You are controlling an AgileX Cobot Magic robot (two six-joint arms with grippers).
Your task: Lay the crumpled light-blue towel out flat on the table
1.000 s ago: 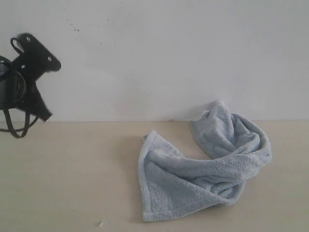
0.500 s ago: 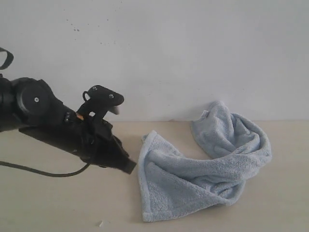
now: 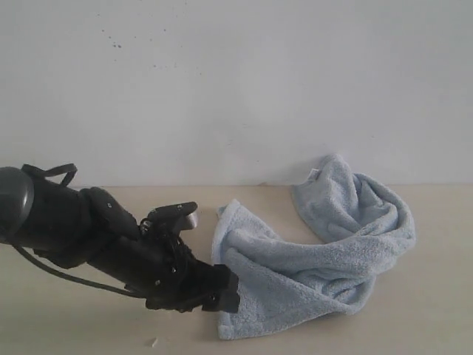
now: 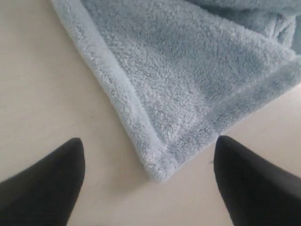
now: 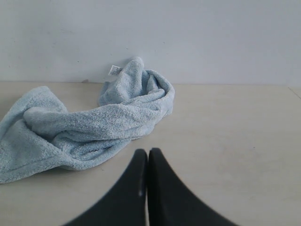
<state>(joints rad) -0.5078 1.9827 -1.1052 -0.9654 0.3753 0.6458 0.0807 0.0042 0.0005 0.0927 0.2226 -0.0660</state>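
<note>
The light-blue towel (image 3: 318, 255) lies crumpled and twisted on the beige table (image 3: 89, 325), right of centre, its white tag (image 3: 313, 174) at the far end by the wall. My left gripper (image 3: 225, 292) is low at the towel's near-left corner. In the left wrist view its black fingers (image 4: 47, 183) stand wide apart, open (image 4: 149, 143), with the hemmed corner (image 4: 157, 165) lying between them, untouched. My right gripper (image 5: 147, 153) is shut with nothing in it, well up and back from the towel (image 5: 89, 125); it does not show in the exterior view.
A white wall (image 3: 236, 89) rises right behind the table's far edge. A small pale speck (image 3: 154, 342) lies on the table near the front, left of the towel. Bare table surface extends right of the towel (image 5: 235, 141).
The left arm swung down from the upper left and reached right across the table; its gripper now sits at the towel's near-left corner. The towel has not moved.
</note>
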